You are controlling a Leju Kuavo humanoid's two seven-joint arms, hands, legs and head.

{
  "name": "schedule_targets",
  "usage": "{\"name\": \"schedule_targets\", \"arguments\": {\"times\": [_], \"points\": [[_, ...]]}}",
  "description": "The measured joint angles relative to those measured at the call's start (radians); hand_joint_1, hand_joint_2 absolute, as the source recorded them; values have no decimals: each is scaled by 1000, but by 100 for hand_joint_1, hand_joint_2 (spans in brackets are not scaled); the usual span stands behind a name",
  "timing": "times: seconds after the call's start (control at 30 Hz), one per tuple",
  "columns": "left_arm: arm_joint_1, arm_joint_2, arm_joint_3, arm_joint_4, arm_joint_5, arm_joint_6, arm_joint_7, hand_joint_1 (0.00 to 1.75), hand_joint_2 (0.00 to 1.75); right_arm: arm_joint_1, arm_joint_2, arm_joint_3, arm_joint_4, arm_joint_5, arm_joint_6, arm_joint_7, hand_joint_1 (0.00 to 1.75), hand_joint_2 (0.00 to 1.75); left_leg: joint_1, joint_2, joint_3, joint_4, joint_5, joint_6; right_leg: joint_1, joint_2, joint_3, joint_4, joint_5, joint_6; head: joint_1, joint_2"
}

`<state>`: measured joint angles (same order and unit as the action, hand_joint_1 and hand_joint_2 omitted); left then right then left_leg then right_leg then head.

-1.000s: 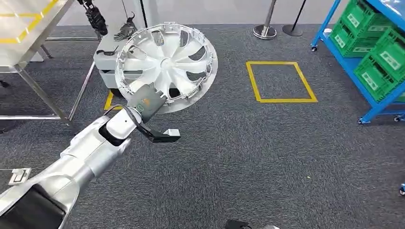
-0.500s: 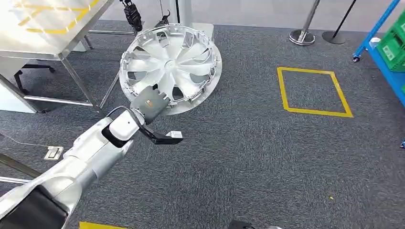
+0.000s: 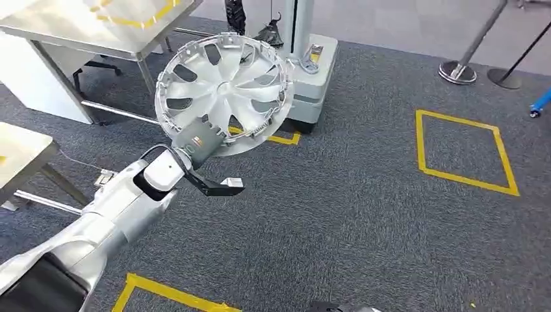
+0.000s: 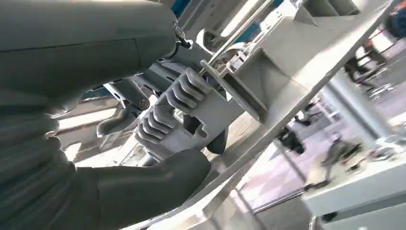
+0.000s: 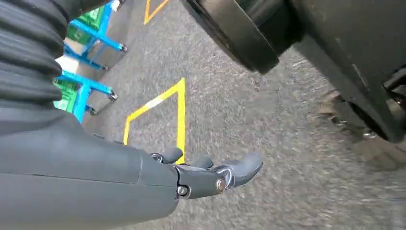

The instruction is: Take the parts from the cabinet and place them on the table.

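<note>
A silver wheel cover (image 3: 224, 91) with curved spokes and a clip-lined rim is held up in front of me, its inner side toward the camera. My left hand (image 3: 198, 140) grips its lower rim, with the arm reaching up from the lower left. In the left wrist view the thumb and fingers (image 4: 143, 187) clamp the ribbed rim of the wheel cover (image 4: 210, 100). My right hand (image 5: 206, 175) hangs beside my body above the carpet, its fingers loosely extended and holding nothing.
A steel table (image 3: 97, 23) with yellow tape stands at the upper left, a pale table corner (image 3: 19, 153) at the left edge. Behind the cover is a grey machine base (image 3: 315, 71). A yellow floor square (image 3: 464, 153) and stanchion bases (image 3: 458, 71) lie to the right.
The whole view has swung left: the steel table has come closer, the blue shelves have almost left the picture. The left hand keeps the wheel cover in the same grip.
</note>
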<state>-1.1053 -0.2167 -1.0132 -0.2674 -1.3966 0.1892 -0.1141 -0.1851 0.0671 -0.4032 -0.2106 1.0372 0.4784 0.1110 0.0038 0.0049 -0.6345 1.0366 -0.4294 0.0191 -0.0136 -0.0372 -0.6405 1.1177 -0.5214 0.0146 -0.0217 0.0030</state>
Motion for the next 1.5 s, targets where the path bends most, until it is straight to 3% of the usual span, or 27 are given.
{"name": "schedule_targets", "arguments": {"times": [0.07,0.13,0.17,0.23,0.27,0.3,0.4,0.43,0.5,0.53,0.6,0.63,0.67,0.73,0.77,0.8,0.83,0.93,1.03,1.1,1.13,1.2,1.27,1.3,1.43,1.47,1.5], "points": [[3,-5,0,0,0,0,0,175,175,3,0,0,0,1,0,3,0,175,-1,-27,-2,1,1,3,-1,29,-80,165,-69,5,2,0],[4,-6,-1,0,0,0,1,175,175,6,-1,0,0,1,0,4,0,175,-2,-53,-2,2,1,3,0,34,-120,231,-70,4,2,0],[4,-5,-1,1,0,0,0,175,175,6,-1,0,0,2,0,4,0,175,-2,-65,-1,3,1,3,0,36,-108,197,-39,1,2,0],[4,-5,-1,1,0,0,0,175,175,5,-1,0,0,3,0,4,0,175,-1,-91,-1,6,2,1,-2,52,-29,24,54,-7,2,0],[4,-6,-1,0,0,0,0,175,175,4,-2,0,0,3,0,4,0,175,1,-100,-3,6,2,-2,-4,93,6,-58,73,-12,2,0],[2,-6,-1,0,0,0,1,175,175,4,-3,0,0,3,0,4,0,175,-4,-111,-10,8,3,-11,-5,118,19,-75,61,-12,1,0],[3,-4,-2,1,0,0,2,175,175,5,-3,0,0,4,0,4,0,175,8,-142,-16,-2,15,-33,4,86,19,-75,66,-17,2,0],[3,0,-2,1,0,0,0,175,175,3,-2,0,0,4,0,4,0,175,2,-152,-19,-3,16,-42,-7,73,23,-90,73,-26,2,0],[3,2,-4,1,-1,0,-3,175,175,0,-3,0,0,2,0,3,0,175,-3,-59,-44,50,-29,-47,-7,51,31,-100,80,-41,-7,0],[2,2,-5,1,-1,0,-3,175,175,0,-3,0,0,2,0,3,0,175,-2,-32,-75,118,-65,-50,-4,40,30,-100,79,-42,-7,0],[5,0,-6,0,-2,0,-2,175,175,6,-3,0,0,1,0,-1,0,175,2,-16,-142,265,-121,-56,-4,13,31,-99,76,-45,-8,0],[5,0,-8,0,-2,0,-2,175,175,7,-3,0,0,1,0,0,0,175,4,-14,-154,291,-120,-59,-4,1,31,-98,75,-45,-7,0],[5,0,-10,0,-2,-2,-3,175,175,7,-3,0,0,0,0,-1,0,175,7,-10,-141,268,-97,-61,-5,-9,31,-96,74,-43,-8,0],[3,1,-11,0,-4,-3,-3,175,175,6,-2,0,0,-1,0,-2,0,175,8,12,-61,120,-21,-62,-7,-29,32,-88,68,-36,-8,0],[2,1,-11,0,-4,-3,-3,175,175,7,-2,0,0,-1,0,-2,0,175,7,48,-17,37,6,-59,-7,-37,32,-82,62,-30,-8,0],[-1,-2,-11,0,-4,-3,-3,175,175,7,-3,-1,0,-1,0,-2,0,175,-7,76,2,11,-13,-54,4,-46,27,-73,56,-21,-8,0],[-1,-6,-12,-2,-4,-3,-3,175,175,6,-3,-1,0,0,0,-1,0,175,-1,55,-6,12,-8,-38,7,-56,28,-74,55,-17,-1,0],[-2,-4,-12,-1,-4,-3,-4,175,175,4,-2,-1,0,-1,0,-1,0,175,-3,24,-9,10,-3,-22,4,-87,39,-78,52,-5,-1,0],[-3,-8,-14,-1,-2,-5,-4,175,175,6,-2,-2,0,-2,0,-3,0,175,6,-4,-9,6,3,-5,-6,9,-11,35,-24,9,2,0],[-2,-14,-17,-1,-2,-5,-5,175,175,11,-2,-3,0,-2,0,0,0,175,5,-31,-11,7,4,-2,-4,30,-87,189,-82,12,2,0],[-2,-14,-21,0,-2,-6,-4,175,175,12,-2,-6,0,-2,0,0,0,175,5,-45,-11,7,4,-2,-4,33,-110,227,-80,11,3,0],[-2,-13,-22,0,-2,-11,-3,175,175,11,-2,-8,0,-2,0,0,0,175,5,-70,-10,9,5,-3,-4,37,-85,151,-13,6,3,0],[-2,-14,-23,0,-2,-12,-3,175,175,11,-2,-8,0,-3,0,0,0,175,6,-92,-11,12,4,-7,-8,67,-9,-18,72,-1,3,0],[-3,-14,-23,0,-2,-12,-1,175,175,11,-3,-9,0,-3,0,0,0,175,3,-100,-16,13,6,-14,-10,108,11,-56,58,-7,3,0],[-4,-10,-23,1,-2,-12,0,175,175,10,-3,-10,0,-3,0,0,0,175,11,-143,-24,0,20,-45,-4,77,19,-72,64,-16,3,0],[-2,-6,-23,2,-2,-13,0,175,175,8,1,-10,0,-3,0,0,0,175,8,-125,-31,3,15,-48,-13,64,23,-83,70,-25,4,0],[-2,-4,-24,3,-2,-13,-1,175,175,7,-1,-10,0,-3,0,0,0,175,2,-66,-37,23,-3,-54,-12,54,27,-88,72,-30,0,0]]}}
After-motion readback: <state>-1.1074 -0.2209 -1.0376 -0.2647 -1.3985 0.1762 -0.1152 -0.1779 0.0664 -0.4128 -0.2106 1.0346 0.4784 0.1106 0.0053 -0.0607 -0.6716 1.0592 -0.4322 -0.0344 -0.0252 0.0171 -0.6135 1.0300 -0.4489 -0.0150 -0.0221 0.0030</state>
